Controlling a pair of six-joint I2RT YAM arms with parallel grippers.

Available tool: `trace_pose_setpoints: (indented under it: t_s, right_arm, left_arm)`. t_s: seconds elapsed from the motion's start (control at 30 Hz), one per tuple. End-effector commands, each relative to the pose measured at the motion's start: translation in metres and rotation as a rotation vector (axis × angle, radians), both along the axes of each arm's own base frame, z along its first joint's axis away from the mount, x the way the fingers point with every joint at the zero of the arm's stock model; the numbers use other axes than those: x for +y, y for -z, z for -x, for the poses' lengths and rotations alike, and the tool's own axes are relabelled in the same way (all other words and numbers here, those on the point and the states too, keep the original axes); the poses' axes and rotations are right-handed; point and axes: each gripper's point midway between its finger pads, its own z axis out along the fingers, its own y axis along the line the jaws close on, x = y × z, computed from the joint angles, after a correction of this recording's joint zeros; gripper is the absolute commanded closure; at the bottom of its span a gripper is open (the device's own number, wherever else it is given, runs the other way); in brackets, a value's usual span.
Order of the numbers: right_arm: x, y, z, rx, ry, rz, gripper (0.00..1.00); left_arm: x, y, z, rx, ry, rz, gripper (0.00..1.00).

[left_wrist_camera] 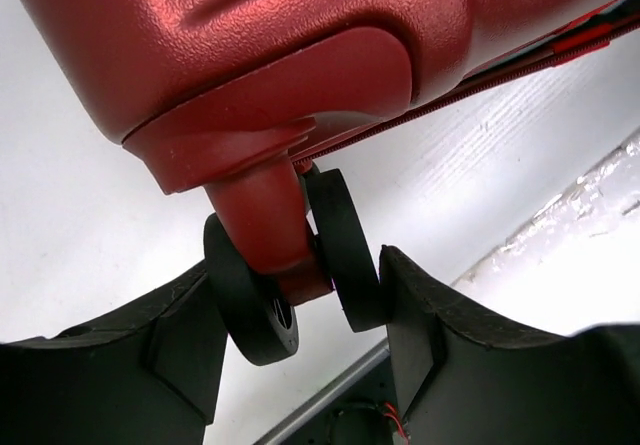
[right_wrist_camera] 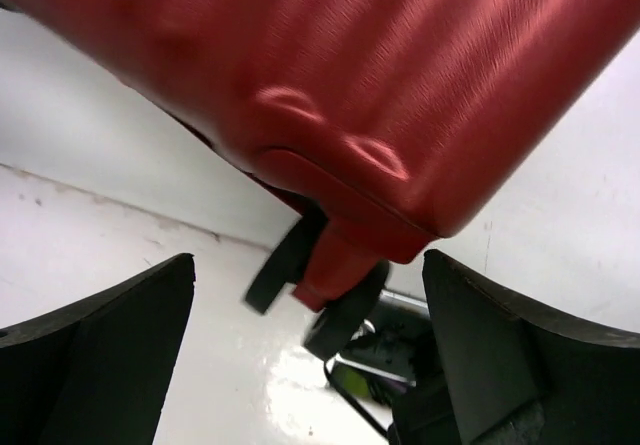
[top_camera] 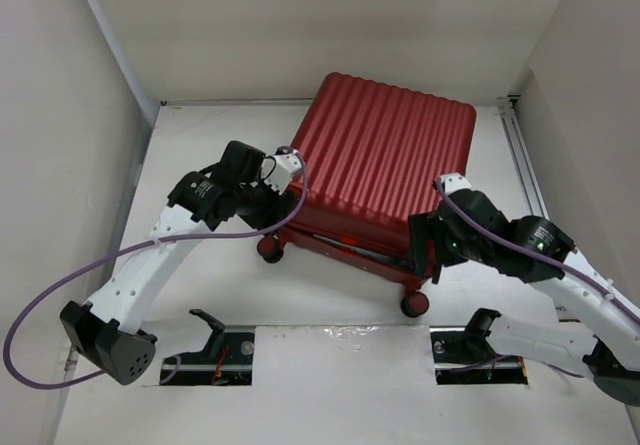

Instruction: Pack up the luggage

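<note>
Dark-red ribbed luggage (top_camera: 385, 160) is lying flat on the white table (top_camera: 200, 135), toward the far wall. Its two shells are brought together and its wheeled end is facing the robot's two arms. Whether the seam along that end is fastened cannot be told. The ribs, and with them the long axis, are running away from the arms at a slight skew, so the left near corner is sitting farther back than the right.

Each arm is working its own corner, and the left is nearer overall. The left gripper (left_wrist_camera: 295, 268) is reaching in high at the left near wheel (left_wrist_camera: 345, 250), with its dark fingers (left_wrist_camera: 420, 315) standing apart on either side of the twin discs. The discs are filling the gap almost completely, and the wrist view is not showing whether the pads are pinching them or merely flanking them.

The right gripper (right_wrist_camera: 308, 258) is hovering with its jaws spread wide and holding nothing. The right near wheel (right_wrist_camera: 340, 310) is lying ahead of it, roughly centred between the fingers but clear of both.

The coming move appears to turn on the right gripper closing.
</note>
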Motion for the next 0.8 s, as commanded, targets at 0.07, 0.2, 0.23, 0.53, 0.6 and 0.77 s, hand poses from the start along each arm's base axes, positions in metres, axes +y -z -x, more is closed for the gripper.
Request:
trace_pose_setpoints:
  t_s: [0.07,0.2,0.23,0.53,0.6,0.77]
  right_arm:
    - [-0.022,0.025,0.017,0.077,0.115,0.058,0.00]
    - [-0.014,0.028,0.013,0.053,0.096,0.014,0.00]
    - [-0.006,0.029,0.012,0.045,0.059,-0.001,0.00]
    - [0.018,0.062,0.001,0.063,0.041,-0.018,0.08]
    - [0.020,0.057,-0.009,0.012,0.049,-0.025,0.20]
    - [0.013,0.058,-0.044,-0.058,0.053,0.066,0.76]
  left_arm:
    - [-0.019,-0.058,0.036,-0.168,0.235,0.158,0.49]
    - [0.005,-0.106,0.031,-0.385,0.104,0.205,0.14]
    - [0.009,-0.117,0.032,-0.425,0.093,0.220,0.00]
    - [0.018,-0.084,0.023,-0.332,0.022,0.137,0.00]
    - [0.016,-0.075,0.015,-0.328,0.014,0.125,0.00]
    - [0.020,-0.095,0.001,-0.420,-0.063,0.184,0.00]
